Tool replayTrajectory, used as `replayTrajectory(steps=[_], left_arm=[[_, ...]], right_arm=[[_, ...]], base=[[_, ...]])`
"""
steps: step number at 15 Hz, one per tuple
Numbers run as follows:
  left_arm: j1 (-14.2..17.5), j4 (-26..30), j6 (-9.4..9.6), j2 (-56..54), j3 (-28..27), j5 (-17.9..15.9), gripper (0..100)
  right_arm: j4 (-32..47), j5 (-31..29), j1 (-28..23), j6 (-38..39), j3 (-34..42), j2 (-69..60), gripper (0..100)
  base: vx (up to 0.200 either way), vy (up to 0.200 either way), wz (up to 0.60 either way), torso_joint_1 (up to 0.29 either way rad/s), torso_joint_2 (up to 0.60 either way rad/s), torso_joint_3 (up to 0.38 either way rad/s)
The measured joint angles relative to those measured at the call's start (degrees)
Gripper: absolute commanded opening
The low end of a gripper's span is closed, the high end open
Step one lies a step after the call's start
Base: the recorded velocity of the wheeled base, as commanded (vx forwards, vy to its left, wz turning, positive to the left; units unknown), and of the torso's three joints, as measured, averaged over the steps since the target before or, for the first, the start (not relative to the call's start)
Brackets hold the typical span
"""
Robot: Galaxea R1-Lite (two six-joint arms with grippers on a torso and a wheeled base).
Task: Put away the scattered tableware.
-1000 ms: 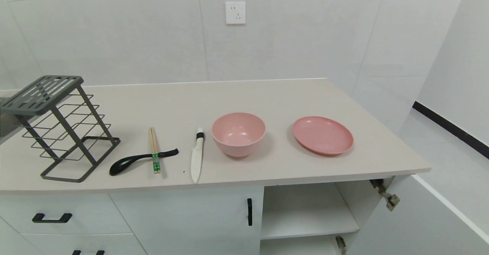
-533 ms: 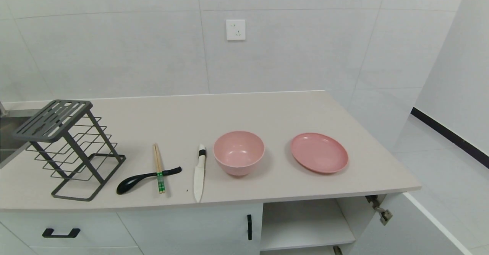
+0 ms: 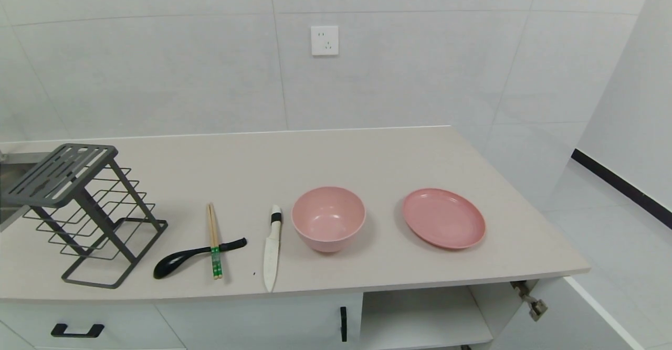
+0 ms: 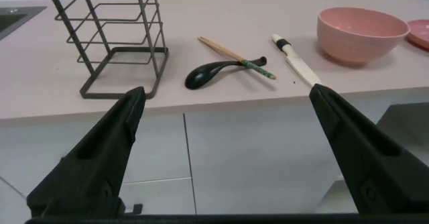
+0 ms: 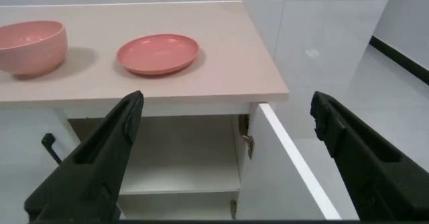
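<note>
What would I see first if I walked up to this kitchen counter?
The pink bowl and pink plate stand out, side by side on the pale counter, the plate nearer its right end. Then the dark wire rack at the left end, with a black spoon, chopsticks across its handle and a white knife lying between rack and bowl.

We hold our left gripper [image 4: 226, 93] wide open: its 2 black fingers [image 4: 100, 157] stand far apart, each tapering to a blunt tip, and both point forward. Our right gripper [image 5: 228, 98] is in the same pose, its 2 fingers [image 5: 365, 153] spread just as wide and aimed straight ahead. Neither pair of fingers touches anything. Our 2 wrists sit at about the same height, both tilted only slightly downward, so the 2 grippers face the same way.
</note>
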Motion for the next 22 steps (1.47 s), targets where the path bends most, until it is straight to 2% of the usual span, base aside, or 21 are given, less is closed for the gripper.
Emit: replayTrajectory(steps=[10, 17, 22], left_arm=[[0.0, 0.0, 0.01, 0.0, 0.0, 0.0, 100], [0.0, 0.0, 0.2, 0.0, 0.0, -0.1, 100], [0.0, 0.0, 0.01, 0.0, 0.0, -0.2, 100]], right_arm=[[-0.1, 0.0, 0.0, 0.0, 0.0, 0.0, 100], [0.0, 0.0, 0.0, 0.0, 0.0, 0.0, 100], [-0.1, 0.0, 0.1, 0.1, 0.0, 0.0, 100]], base=[[0.0, 0.0, 0.0, 0.22, -0.43, -0.211], [0.0, 0.0, 0.0, 0.017, -0.01, 0.006], [0.0, 0.0, 0.0, 0.245, -0.01, 0.217]])
